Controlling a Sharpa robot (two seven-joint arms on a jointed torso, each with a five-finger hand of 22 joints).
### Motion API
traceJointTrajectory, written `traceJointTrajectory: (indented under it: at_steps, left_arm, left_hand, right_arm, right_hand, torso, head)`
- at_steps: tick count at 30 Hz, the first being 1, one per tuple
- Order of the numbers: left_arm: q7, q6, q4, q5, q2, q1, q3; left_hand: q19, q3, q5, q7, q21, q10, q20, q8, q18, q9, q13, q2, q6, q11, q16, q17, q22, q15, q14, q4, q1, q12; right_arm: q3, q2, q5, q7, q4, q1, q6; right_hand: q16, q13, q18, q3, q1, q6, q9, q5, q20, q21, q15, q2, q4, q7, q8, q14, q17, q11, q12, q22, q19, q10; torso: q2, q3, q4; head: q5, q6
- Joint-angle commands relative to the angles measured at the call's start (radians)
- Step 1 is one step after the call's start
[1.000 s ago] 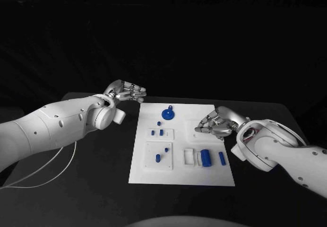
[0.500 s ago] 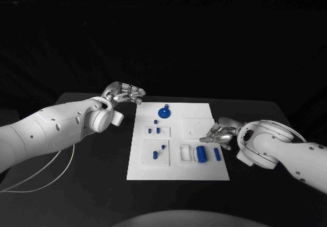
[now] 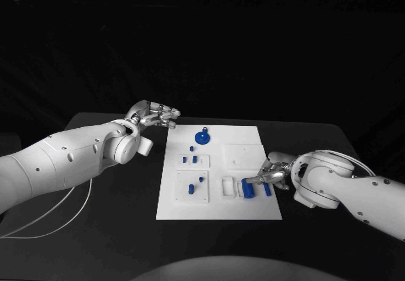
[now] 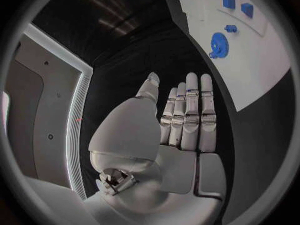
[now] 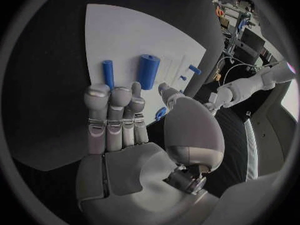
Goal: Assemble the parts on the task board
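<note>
The white task board (image 3: 221, 202) lies mid-table. On it are a round blue disc (image 3: 203, 138), small blue pieces (image 3: 191, 158) and, at the near right, a thick blue cylinder (image 3: 248, 188) beside a thin blue peg (image 3: 267, 189). My right hand (image 3: 268, 173) hovers over the cylinder's far end, fingers bent and holding nothing. The right wrist view shows its fingertips (image 5: 119, 96) just short of the cylinder (image 5: 147, 71) and peg (image 5: 108, 74); I cannot tell if they touch. My left hand (image 3: 154, 113) is off the board's far left corner, fingers (image 4: 189, 112) straight, empty.
A white cable (image 3: 59, 219) trails over the black table on the left. White raised panels (image 3: 192, 188) on the board carry more small blue pieces. The left wrist view shows the disc (image 4: 219, 45) and small pieces (image 4: 229, 1) on the board (image 4: 262, 60).
My right hand has moved toward the near right of the board, over the thick cylinder. The left hand has stayed in place.
</note>
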Motion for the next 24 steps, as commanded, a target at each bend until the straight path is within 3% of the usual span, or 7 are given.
traceJointTrajectory:
  at_steps: [1,6,7,10,12,17,24]
  left_arm:
    - [0.011,-0.001,0.003,0.009,0.002,-0.002,0.001]
    - [0.008,0.002,0.003,0.010,0.001,-0.002,0.001]
    - [0.007,0.003,0.002,0.011,0.001,-0.002,0.001]
    - [0.007,0.004,0.002,0.011,0.001,-0.002,0.001]
    - [0.006,0.006,0.001,0.012,0.000,-0.002,0.001]
    - [0.005,0.011,-0.001,0.013,0.001,-0.002,0.001]
    - [0.003,0.015,-0.003,0.013,0.001,-0.002,0.001]
  left_hand:
    - [0.007,-0.011,-0.003,-0.002,0.002,-0.004,0.000,-0.004,-0.014,-0.001,0.001,0.014,-0.003,0.002,-0.003,0.001,-0.014,0.009,-0.001,0.010,-0.016,-0.004]
    - [0.009,-0.014,-0.005,-0.001,0.002,-0.006,0.001,-0.004,-0.014,-0.001,0.001,0.015,-0.004,0.003,-0.001,0.002,-0.030,0.009,-0.002,0.020,-0.032,-0.003]
    - [0.011,-0.014,-0.007,-0.001,0.002,-0.006,0.002,-0.004,-0.014,-0.001,0.001,0.014,-0.004,0.003,-0.001,0.003,-0.039,0.010,-0.002,0.023,-0.037,-0.003]
    - [0.012,-0.014,-0.009,-0.001,0.002,-0.006,0.002,-0.004,-0.014,-0.001,0.001,0.013,-0.004,0.003,0.000,0.003,-0.051,0.010,-0.003,0.026,-0.042,-0.003]
    - [0.012,-0.014,-0.009,-0.001,0.002,-0.006,0.002,-0.004,-0.014,-0.001,0.001,0.013,-0.004,0.003,0.000,0.003,-0.051,0.010,-0.003,0.026,-0.042,-0.003]
    - [0.016,-0.015,0.010,0.000,0.003,-0.010,0.003,-0.004,-0.015,-0.001,0.001,0.009,-0.007,0.004,0.000,0.004,-0.069,0.011,-0.005,0.034,-0.060,-0.003]
    - [0.016,-0.014,0.009,0.000,0.004,-0.012,0.003,-0.004,-0.014,-0.001,0.001,0.008,-0.007,0.005,0.001,0.004,-0.074,0.011,-0.005,0.032,-0.064,-0.003]
  right_arm:
    - [-0.008,0.009,-0.060,-0.019,-0.008,-0.001,0.050]
    - [-0.019,0.024,-0.065,-0.020,-0.018,-0.001,0.054]
    - [-0.025,0.030,-0.067,-0.020,-0.021,-0.001,0.056]
    - [-0.033,0.037,-0.071,-0.021,-0.026,-0.001,0.057]
    - [-0.038,0.042,-0.073,-0.021,-0.030,-0.001,0.059]
    - [-0.048,0.053,-0.076,-0.022,-0.038,-0.001,0.070]
    - [-0.060,0.063,-0.074,-0.022,-0.043,-0.001,0.084]
  right_hand:
    - [0.003,0.002,-0.013,-0.014,0.007,0.003,0.003,-0.006,-0.008,0.005,-0.004,0.005,0.006,0.005,-0.004,-0.007,0.008,0.000,-0.009,0.005,0.054,0.005]
    - [0.002,0.003,-0.013,-0.050,-0.021,-0.001,0.002,-0.005,-0.008,0.003,-0.004,-0.006,0.034,0.005,-0.005,-0.006,0.012,0.001,-0.013,0.006,0.054,0.004]
    - [0.001,0.003,-0.013,-0.106,-0.025,-0.003,0.002,-0.005,-0.008,0.003,-0.004,-0.006,0.050,0.005,-0.005,-0.006,0.013,0.001,-0.015,0.007,0.053,0.003]
    - [0.000,0.006,-0.014,-0.172,0.017,-0.004,0.001,-0.005,-0.008,0.003,-0.004,0.000,0.100,0.005,-0.004,-0.006,0.019,0.000,-0.018,0.011,0.054,0.003]
    - [-0.003,0.007,-0.014,-0.177,0.026,-0.004,0.001,-0.005,-0.008,0.002,-0.004,-0.004,0.116,0.005,-0.004,-0.005,0.022,0.001,-0.020,0.013,0.053,0.004]
    - [-0.009,0.012,-0.014,-0.179,0.025,-0.004,0.003,-0.005,-0.008,-0.001,-0.004,-0.003,0.116,0.005,-0.004,-0.003,0.033,0.001,-0.026,0.019,0.054,0.004]
    - [-0.010,0.017,-0.015,-0.161,0.028,-0.001,0.006,-0.005,-0.008,-0.001,-0.004,0.000,0.115,0.004,-0.004,-0.001,0.043,0.000,-0.027,0.026,0.055,0.006]
  torso:
    - [0.000,0.0010,-0.0001]
    - [0.001,0.0024,-0.0006]
    - [0.001,0.0024,-0.0006]
    - [0.001,0.0014,-0.0016]
    - [0.001,0.0011,-0.0020]
    - [0.000,0.0008,-0.0016]
    - [0.000,0.0010,-0.0012]
  head:
    - [0.005,-0.004]
    - [0.013,-0.009]
    - [0.013,-0.009]
    - [0.014,-0.008]
    - [0.014,-0.008]
    - [0.016,-0.010]
    - [0.018,-0.012]
